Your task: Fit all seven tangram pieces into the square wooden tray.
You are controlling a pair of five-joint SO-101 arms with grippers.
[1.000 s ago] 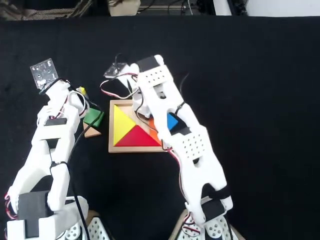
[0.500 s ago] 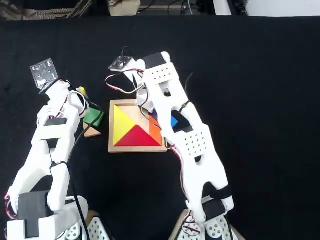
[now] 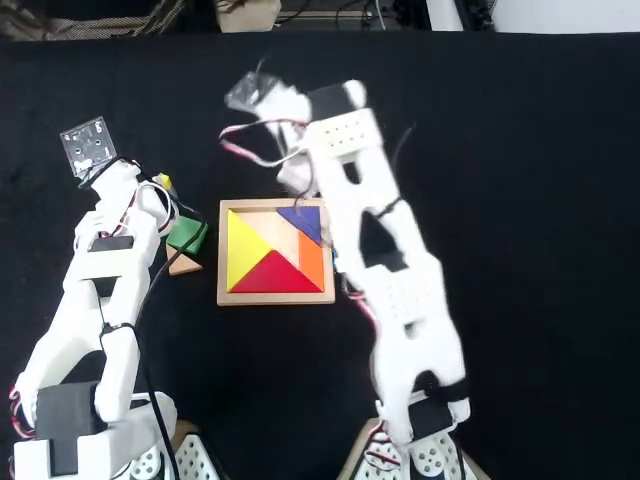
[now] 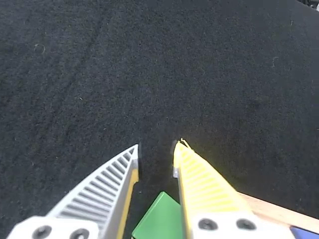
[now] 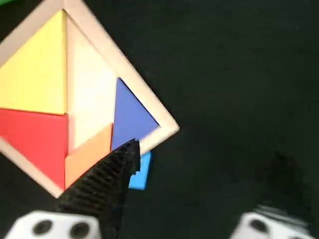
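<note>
The square wooden tray (image 3: 222, 252) holds a yellow triangle (image 3: 244, 252), a red triangle (image 3: 272, 274), an orange piece (image 3: 313, 262) and a dark blue triangle (image 3: 304, 220). Bare wood shows between them. A light blue piece (image 5: 140, 171) lies on the cloth just outside the tray (image 5: 164, 130). My right gripper (image 5: 199, 179) hangs open above that corner, with nothing in it. The green piece (image 3: 187, 236) and a tan triangle (image 3: 184, 265) lie left of the tray. My left gripper (image 4: 157, 154) is open, and the green piece (image 4: 158, 219) shows between its fingers.
Black cloth covers the whole table. The right arm (image 3: 380, 250) stretches along the tray's right side. A small grey tag (image 3: 88, 145) sits above the left arm. Cables and clutter line the far edge.
The right arm has lifted and swung toward the far side, off the tray. The dark blue triangle it was covering is now uncovered in the far right corner. The left arm has kept still.
</note>
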